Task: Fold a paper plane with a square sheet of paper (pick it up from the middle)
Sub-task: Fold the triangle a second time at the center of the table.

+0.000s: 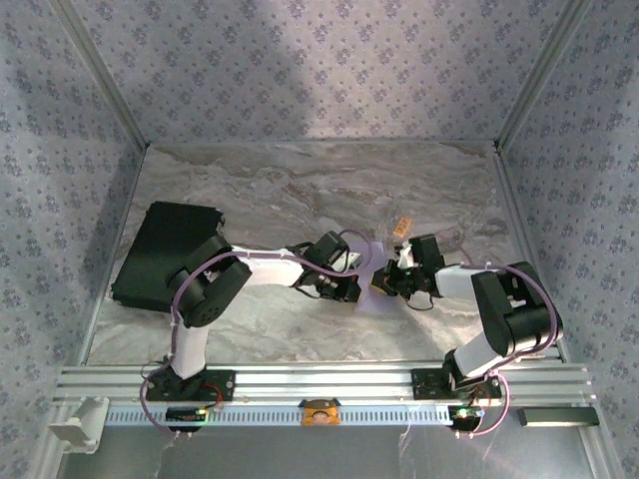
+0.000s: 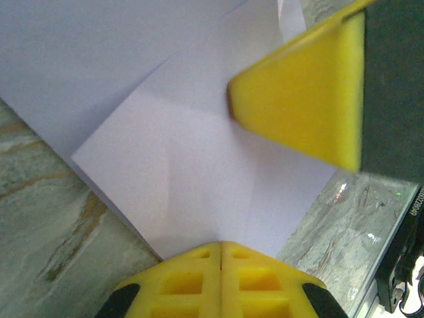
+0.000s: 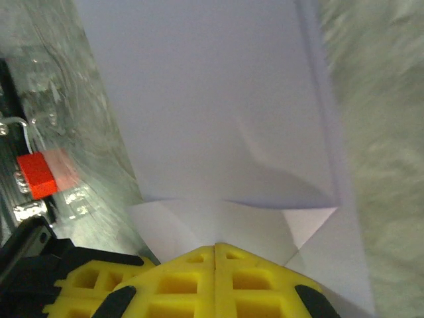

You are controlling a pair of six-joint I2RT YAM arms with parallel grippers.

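Observation:
The pale lavender sheet of paper [image 1: 370, 267] lies on the marble table between my two arms, folded into overlapping layers with diagonal creases [image 2: 199, 152]. A small triangular flap shows at one corner [image 3: 311, 222]. My left gripper [image 2: 220, 245] is shut, its yellow tips resting against the paper's near edge. In the left wrist view, a yellow finger [image 2: 305, 99] of the right gripper rests on the same sheet from the upper right. My right gripper [image 3: 215, 246] is shut too, tips against a folded layer. In the top view the grippers [image 1: 355, 287] [image 1: 385, 282] nearly meet.
A black rectangular pad [image 1: 165, 249] lies at the left of the table. A small tan block [image 1: 402, 226] sits just behind the right gripper. A small red object [image 3: 36, 175] lies left of the paper in the right wrist view. Frame posts and patterned walls bound the table.

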